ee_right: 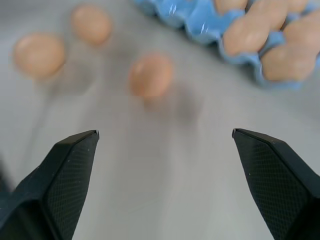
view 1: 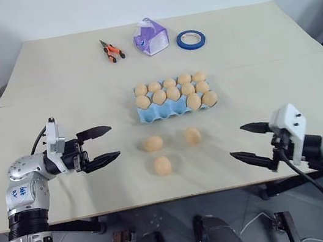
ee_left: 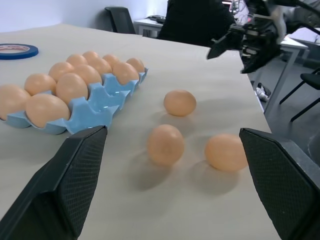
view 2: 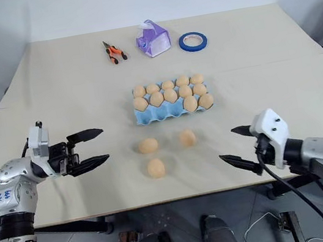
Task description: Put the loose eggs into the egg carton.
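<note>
Three loose eggs lie on the table in front of the egg carton: one on the left, one on the right, and one nearer me. The light blue carton holds several eggs in its two far rows, and its near row of cups is bare but for two eggs at the right end. Left of the eggs, my left gripper is open, level and pointing at them, holding nothing. My right gripper is open too, to the right of the eggs near the table's front edge. In the right wrist view the closest egg lies ahead of the open fingers.
At the back of the table lie orange-handled pliers, a purple-and-white box and a roll of blue tape. The table's front edge runs just below both grippers.
</note>
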`<state>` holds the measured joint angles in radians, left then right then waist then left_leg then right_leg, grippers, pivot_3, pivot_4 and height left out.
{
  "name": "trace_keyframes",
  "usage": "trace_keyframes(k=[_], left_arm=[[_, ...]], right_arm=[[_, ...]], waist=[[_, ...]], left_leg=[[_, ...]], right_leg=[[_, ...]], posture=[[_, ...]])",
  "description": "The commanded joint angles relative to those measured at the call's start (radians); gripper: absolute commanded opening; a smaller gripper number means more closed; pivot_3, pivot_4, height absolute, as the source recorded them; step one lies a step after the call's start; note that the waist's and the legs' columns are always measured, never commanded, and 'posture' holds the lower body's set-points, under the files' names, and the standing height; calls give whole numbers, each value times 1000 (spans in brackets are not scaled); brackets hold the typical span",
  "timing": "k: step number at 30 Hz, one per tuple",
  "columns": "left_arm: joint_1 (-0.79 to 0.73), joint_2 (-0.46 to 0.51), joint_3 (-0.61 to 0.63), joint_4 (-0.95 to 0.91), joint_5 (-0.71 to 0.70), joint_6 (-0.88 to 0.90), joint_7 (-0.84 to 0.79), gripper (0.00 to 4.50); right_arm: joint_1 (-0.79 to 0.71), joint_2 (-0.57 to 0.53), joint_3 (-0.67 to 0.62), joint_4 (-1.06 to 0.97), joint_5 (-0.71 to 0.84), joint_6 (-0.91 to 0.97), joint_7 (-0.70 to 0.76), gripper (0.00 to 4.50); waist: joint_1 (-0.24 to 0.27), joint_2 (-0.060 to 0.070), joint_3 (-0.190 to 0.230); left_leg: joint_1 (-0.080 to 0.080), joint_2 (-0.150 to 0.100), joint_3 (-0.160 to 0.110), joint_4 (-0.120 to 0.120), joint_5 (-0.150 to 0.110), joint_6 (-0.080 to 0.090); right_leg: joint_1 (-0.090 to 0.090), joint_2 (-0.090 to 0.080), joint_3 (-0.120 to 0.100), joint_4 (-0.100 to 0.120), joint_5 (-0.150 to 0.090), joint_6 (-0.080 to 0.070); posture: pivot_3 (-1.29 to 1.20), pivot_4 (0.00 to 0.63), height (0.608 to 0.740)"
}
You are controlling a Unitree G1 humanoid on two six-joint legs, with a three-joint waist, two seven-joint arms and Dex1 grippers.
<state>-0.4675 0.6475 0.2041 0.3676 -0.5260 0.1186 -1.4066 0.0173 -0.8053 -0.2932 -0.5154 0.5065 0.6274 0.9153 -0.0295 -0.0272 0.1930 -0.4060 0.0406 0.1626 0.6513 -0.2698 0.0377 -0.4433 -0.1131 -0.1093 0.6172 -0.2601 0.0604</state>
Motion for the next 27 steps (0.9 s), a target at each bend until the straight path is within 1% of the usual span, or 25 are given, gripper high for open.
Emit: trace_keyframes(k=[1,4,6,8,10,12,15,19,23,26,27], left_arm=[[-20,30,11,16,-3,-13,-34,4500],[-24,43,7,35,7,-22,-56,4500],[-26,48,8,39,4,-23,-66,4500],[-27,52,10,40,3,-23,-72,4500],[-22,62,7,39,9,-30,-88,4500],[-13,73,13,41,14,-36,-92,4500],[-4,77,22,38,15,-40,-83,4500],[17,79,28,13,9,-36,-74,4500],[40,77,38,-20,0,-30,-56,4500],[62,77,46,-47,-6,-23,-39,4500],[68,78,48,-53,-8,-22,-36,4500]], right_arm=[[26,-33,-60,-38,31,-32,34,4475],[-2,-16,-38,-45,38,-38,7,4475],[-56,23,0,-52,47,-25,-45,4475],[-107,59,47,-56,47,4,-98,4475],[-158,99,118,-45,16,11,-149,4475],[-229,158,227,9,-50,23,-219,4475],[-307,234,320,92,-119,20,-289,4475],[-372,294,399,187,-178,12,-322,4475],[-415,325,440,256,-221,15,-336,4475],[-421,334,453,268,-236,11,-332,3880],[-419,337,453,266,-237,10,-329,3551]], waist=[[2,0,0],[2,0,0],[1,0,0],[2,0,0],[3,0,0],[1,0,0],[1,0,0],[2,0,0],[1,0,0],[1,0,0],[1,0,0]], left_leg=[[0,0,0,0,-1,-2],[0,1,0,1,0,-2],[0,1,0,1,0,-2],[0,1,0,1,0,-3],[0,1,-1,0,0,-4],[-1,2,-1,-1,0,-4],[-1,2,-1,0,0,-5],[-2,2,-1,0,0,-4],[-3,2,-1,1,0,-3],[-3,2,-1,0,0,-2],[-3,2,-1,0,0,-2]], right_leg=[[0,0,0,0,0,0],[0,0,1,0,1,-1],[0,0,2,0,1,-2],[0,0,3,0,1,-2],[0,0,5,0,1,-2],[-1,0,5,0,0,-3],[-1,0,4,0,0,-3],[-2,0,4,0,0,-3],[-2,0,3,-1,0,-3],[-2,0,3,-1,0,-3],[-2,0,3,0,0,-3]], posture=[[0,150,740],[0,150,740],[0,150,740],[0,150,740],[0,150,740],[0,150,740],[0,150,740],[0,150,740],[0,150,740],[0,150,740],[0,150,740]])
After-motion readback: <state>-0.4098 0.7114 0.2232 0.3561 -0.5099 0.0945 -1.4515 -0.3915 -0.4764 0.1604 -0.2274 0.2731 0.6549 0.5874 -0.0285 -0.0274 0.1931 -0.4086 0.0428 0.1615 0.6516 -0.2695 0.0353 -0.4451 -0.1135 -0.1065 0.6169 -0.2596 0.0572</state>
